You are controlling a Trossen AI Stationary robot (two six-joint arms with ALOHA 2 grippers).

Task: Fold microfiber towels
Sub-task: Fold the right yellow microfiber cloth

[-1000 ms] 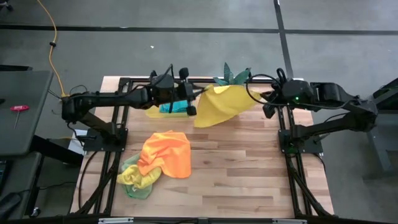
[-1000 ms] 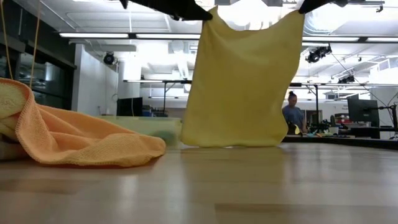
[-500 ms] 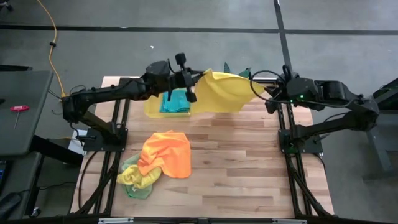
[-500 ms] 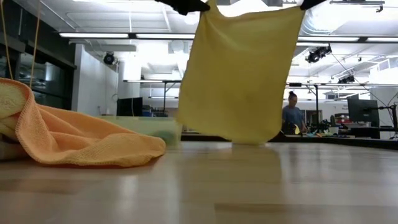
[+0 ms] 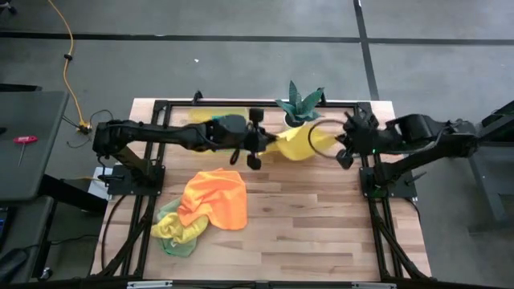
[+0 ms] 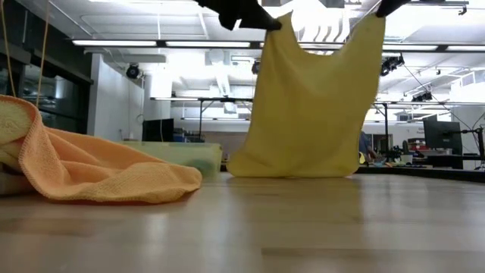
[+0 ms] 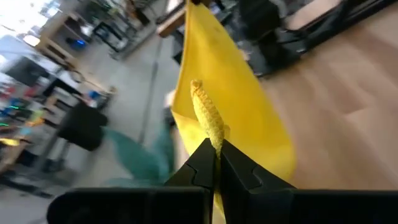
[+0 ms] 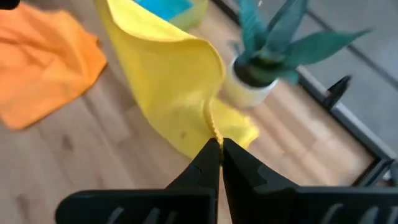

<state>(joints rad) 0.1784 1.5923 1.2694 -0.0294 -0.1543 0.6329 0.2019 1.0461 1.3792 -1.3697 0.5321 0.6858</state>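
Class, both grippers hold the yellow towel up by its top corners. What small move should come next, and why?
Probably lower both together, laying it flat. The left gripper and right gripper are shut on the yellow towel, which hangs with its bottom edge at the table, still unfolded.

overhead, table-level, two wrist close-ups

arms: matte black, jointed | cables: black loops | right arm: green light
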